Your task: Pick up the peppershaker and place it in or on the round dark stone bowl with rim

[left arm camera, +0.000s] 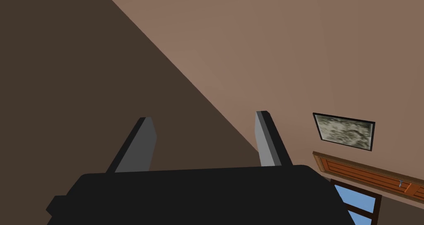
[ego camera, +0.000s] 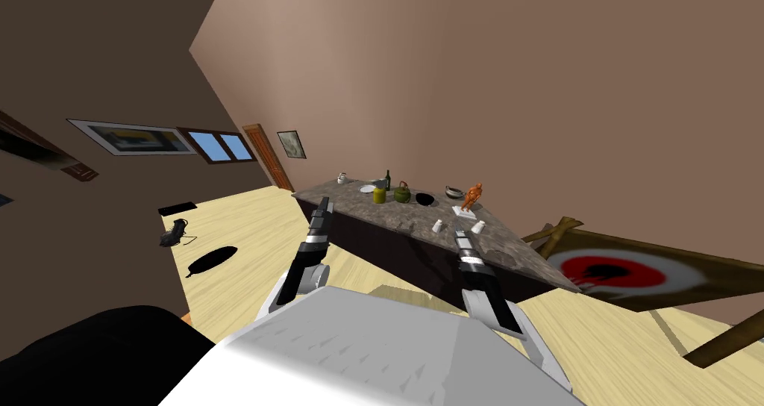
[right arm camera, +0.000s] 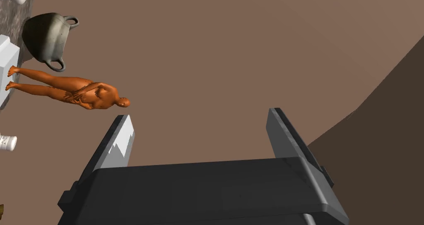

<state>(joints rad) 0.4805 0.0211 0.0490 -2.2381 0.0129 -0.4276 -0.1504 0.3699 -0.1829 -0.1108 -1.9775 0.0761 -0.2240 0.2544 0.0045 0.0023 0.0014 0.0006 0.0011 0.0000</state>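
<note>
Two small white shakers [ego camera: 437, 226] [ego camera: 477, 227] stand near the front edge of the stone-topped table [ego camera: 515, 256]; I cannot tell which one is the pepper shaker. A round black bowl [ego camera: 424, 199] sits further back, in the middle of the table. My right gripper [ego camera: 460, 235] hangs open just short of the table edge, between the two shakers. In the right wrist view my right gripper [right arm camera: 199, 115] is empty, and one white shaker [right arm camera: 6, 142] peeks in beside its finger. My left gripper [ego camera: 324, 202] is raised by the table's left end, and my left gripper [left arm camera: 203, 117] is open and empty.
An orange figurine [ego camera: 472, 195] on a white base stands behind the shakers, next to a grey two-handled bowl [ego camera: 454, 192]. A green teapot [ego camera: 403, 193], yellow jar [ego camera: 379, 195], dark bottle [ego camera: 387, 178], plate and cup stand further left. A red-and-white round target on a wooden stand is right of the table.
</note>
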